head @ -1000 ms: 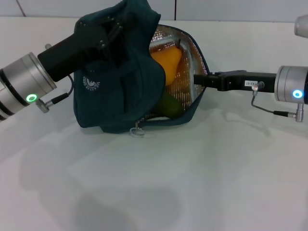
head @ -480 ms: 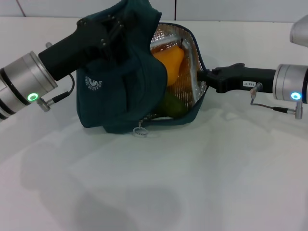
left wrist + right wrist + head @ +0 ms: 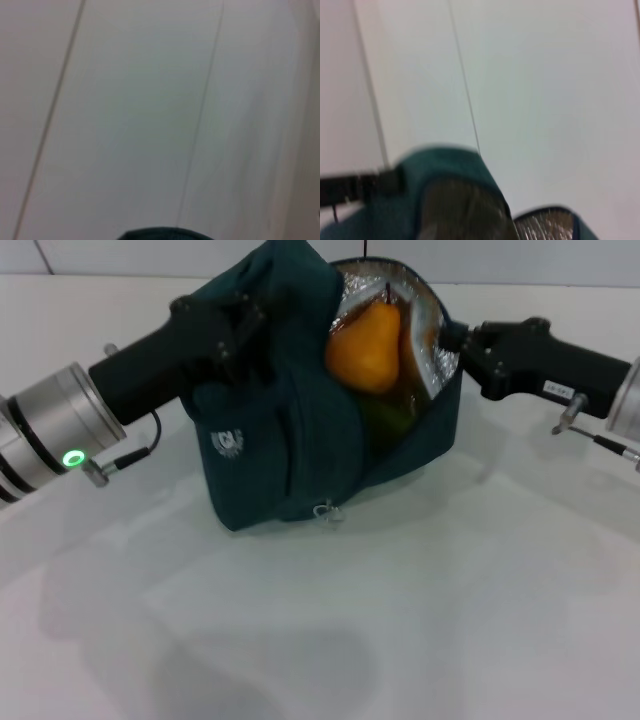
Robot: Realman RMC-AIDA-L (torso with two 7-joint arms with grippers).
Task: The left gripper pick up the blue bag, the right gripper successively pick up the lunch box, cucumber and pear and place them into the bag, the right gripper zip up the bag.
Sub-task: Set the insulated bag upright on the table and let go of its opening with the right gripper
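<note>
The blue bag (image 3: 270, 440) stands tilted on the white table, its foil-lined mouth facing up and to the right. My left gripper (image 3: 228, 322) is buried in the fabric at the bag's top and is shut on it. The orange pear (image 3: 367, 345) sits high in the opening, with a strip of the green cucumber (image 3: 392, 420) below it. I cannot make out the lunch box inside. My right gripper (image 3: 450, 338) is at the mouth's right rim, pinched on the edge. The right wrist view shows teal fabric (image 3: 445, 167) and foil lining (image 3: 545, 225). A sliver of the bag (image 3: 160, 234) appears in the left wrist view.
The ring zipper pull (image 3: 323, 510) hangs at the bag's lower front seam. White table (image 3: 400, 620) spreads in front of the bag. A pale wall (image 3: 150, 100) lies behind. The left arm (image 3: 355, 185) crosses the right wrist view.
The bag has been lifted and tipped more upright, shifting right. The right gripper rose and moved back with the rim. The pear now sits higher in the mouth.
</note>
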